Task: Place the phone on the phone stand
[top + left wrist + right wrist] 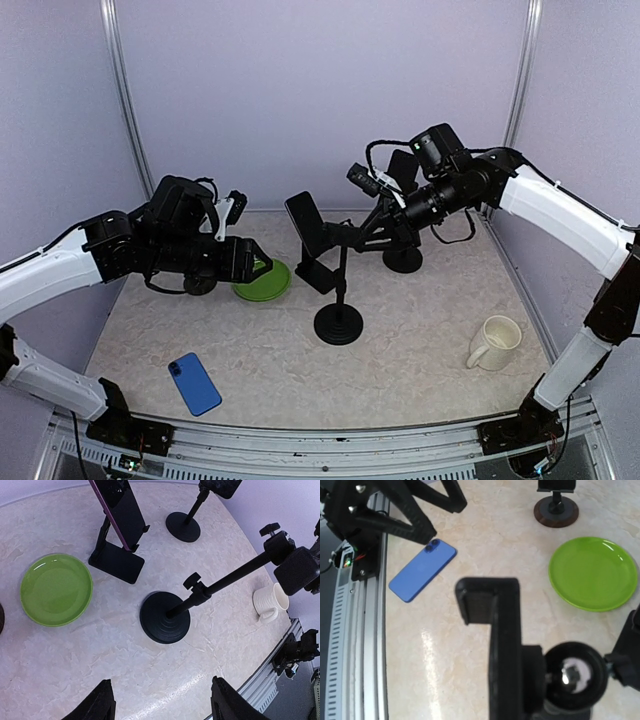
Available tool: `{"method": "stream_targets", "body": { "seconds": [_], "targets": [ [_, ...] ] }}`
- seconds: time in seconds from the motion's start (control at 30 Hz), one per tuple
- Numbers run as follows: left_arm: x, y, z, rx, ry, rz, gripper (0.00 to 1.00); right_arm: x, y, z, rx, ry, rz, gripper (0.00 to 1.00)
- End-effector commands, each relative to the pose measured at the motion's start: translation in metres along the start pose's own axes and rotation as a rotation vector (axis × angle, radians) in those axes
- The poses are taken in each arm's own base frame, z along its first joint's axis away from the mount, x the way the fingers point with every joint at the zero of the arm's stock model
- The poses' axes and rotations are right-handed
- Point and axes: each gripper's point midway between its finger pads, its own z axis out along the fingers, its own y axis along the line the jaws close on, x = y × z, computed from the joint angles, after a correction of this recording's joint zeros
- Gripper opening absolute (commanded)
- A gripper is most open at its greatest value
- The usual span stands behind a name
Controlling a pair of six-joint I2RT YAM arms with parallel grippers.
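The blue phone [195, 383] lies flat at the front left of the table, and also shows in the right wrist view [422, 570]. The black phone stand [338, 322] has a round base [165, 617] and a thin pole, and stands mid-table. My right gripper [366, 234] is at the stand's top and looks shut on its clamp head [490, 630], which shows large in the right wrist view. Its own fingers do not show clearly there. My left gripper [257, 262] is open and empty, high over bare table near the stand's base [162, 700].
A second stand [318, 272] holds a dark phone [120, 510] just behind. A third stand [403, 260] is at the back. A green plate [262, 281] lies left of centre. A white mug [495, 342] is at the right.
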Motion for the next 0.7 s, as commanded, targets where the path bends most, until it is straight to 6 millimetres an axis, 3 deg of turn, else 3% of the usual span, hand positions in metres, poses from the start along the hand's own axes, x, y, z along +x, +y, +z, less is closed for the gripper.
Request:
{"method": "stream_targets", "body": {
  "seconds": [0.0,0.07,0.17,0.33,0.53,0.6,0.67],
  "targets": [
    [0.005,0.011,-0.004,-0.033,0.008,-0.034,0.64,-0.002,0.002,0.005,-0.009,0.006,-0.03,0.21],
    [0.008,0.015,-0.004,-0.053,0.017,-0.053,0.64,-0.001,0.001,0.005,0.004,0.011,-0.029,0.36],
    [0.016,0.026,-0.005,-0.11,0.034,-0.103,0.65,-0.003,0.001,-0.001,0.03,0.008,-0.036,0.49],
    [0.034,0.058,-0.009,-0.272,0.07,-0.212,0.71,-0.003,0.002,-0.009,0.061,0.001,-0.038,0.62],
    [0.071,0.087,-0.014,-0.399,0.149,-0.344,0.9,-0.01,0.003,-0.026,0.133,-0.041,-0.005,0.78],
    [0.084,0.093,-0.014,-0.415,0.177,-0.379,0.91,-0.007,-0.002,-0.032,0.195,-0.049,0.026,0.82],
    [0.101,0.101,-0.014,-0.445,0.214,-0.437,0.91,0.01,-0.01,-0.037,0.275,-0.035,0.073,0.86]
  ]
}}
